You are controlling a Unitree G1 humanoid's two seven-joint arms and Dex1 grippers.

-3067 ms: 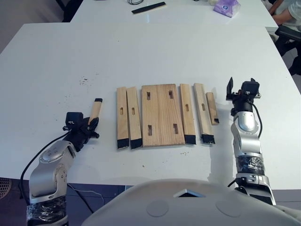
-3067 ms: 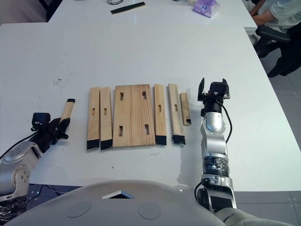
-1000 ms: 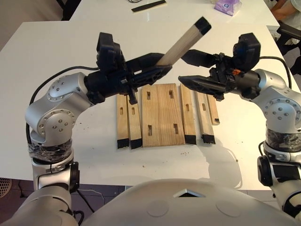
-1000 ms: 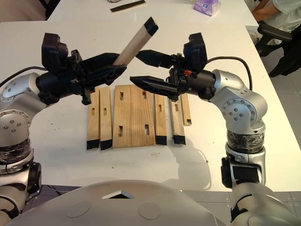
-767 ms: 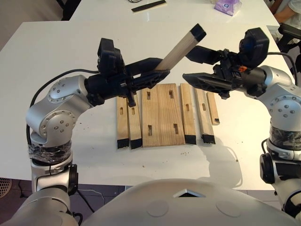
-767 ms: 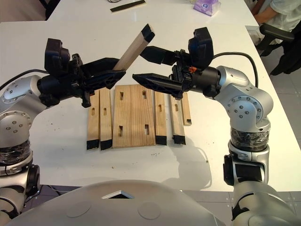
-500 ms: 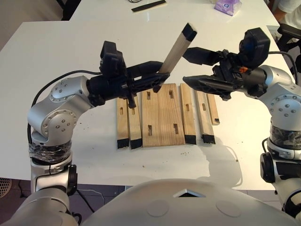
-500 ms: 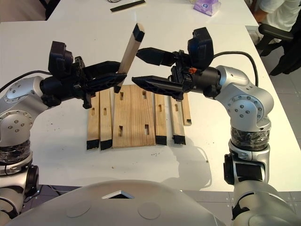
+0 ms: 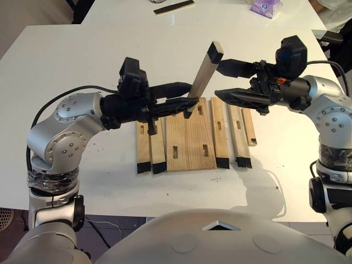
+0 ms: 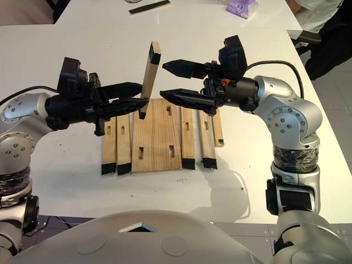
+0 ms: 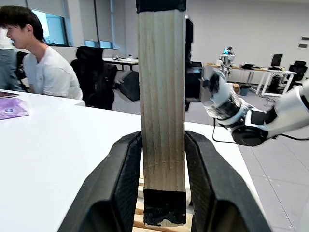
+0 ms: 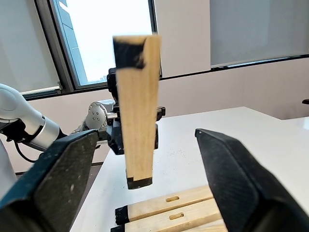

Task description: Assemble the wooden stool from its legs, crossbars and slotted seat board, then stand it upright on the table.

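My left gripper is shut on the lower end of a short wooden crossbar with black ends, holding it almost upright above the slotted seat board. The left wrist view shows the crossbar pinched between the black fingers. My right gripper is open, its fingertips just right of the crossbar and apart from it. In the right wrist view the crossbar stands ahead between the spread fingers. Two legs lie left of the board. Two more legs and a second short crossbar lie right of it.
The parts lie flat in a row on a white table. A second table behind carries a black strip and a purple packet. Dark specks mark the table on the left.
Both arms rose from the table, the left one with the crossbar in its grip. Over the last second the crossbar swung from a slant to nearly upright; the right gripper stayed open beside it.
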